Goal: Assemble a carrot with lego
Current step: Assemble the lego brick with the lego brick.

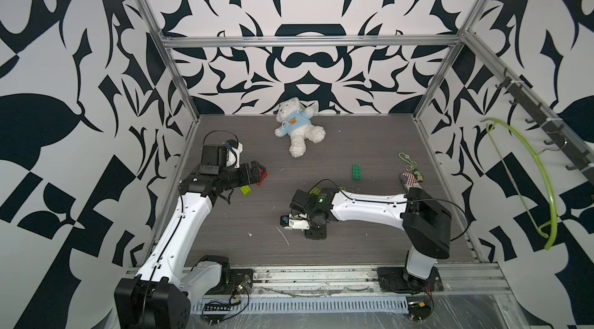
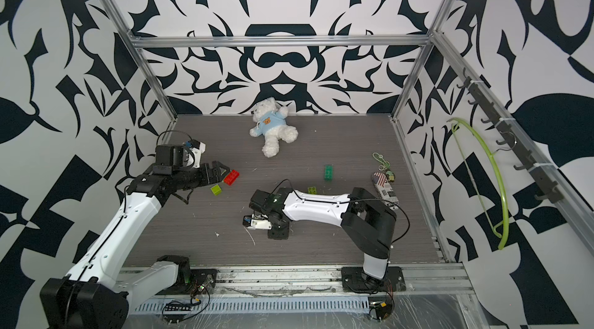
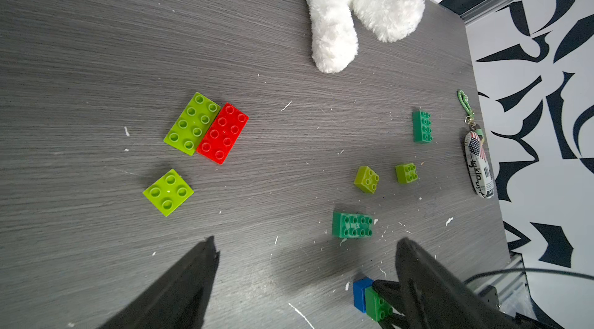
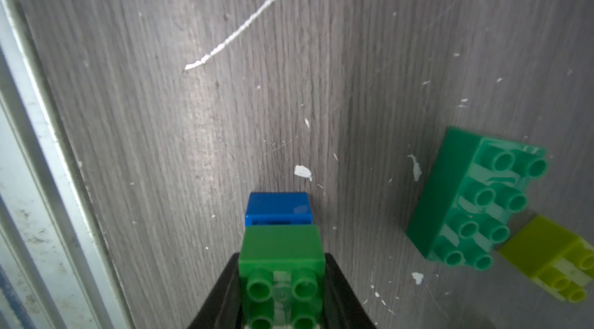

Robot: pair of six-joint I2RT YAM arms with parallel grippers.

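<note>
Two bricks make the carrot (image 4: pixel 280 231) so far. Its blue tip (image 4: pixel 278 206) pokes out just past the right pincer (image 4: pixel 282 260), which pinches the green brick (image 4: pixel 283 247), probably keeping its studs free. The left pincer (image 3: pixel 307 247) hangs spread wide, with the red brick (image 3: pixel 222 133) ahead of it.

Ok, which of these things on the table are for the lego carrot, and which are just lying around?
For the carrot:
red brick
long lime-green brick
three small lime-green bricks
two long dark green bricks
blue brick joined to a green brick in the right claw

Just lying about:
teddy bear
flag-print keychain
</note>
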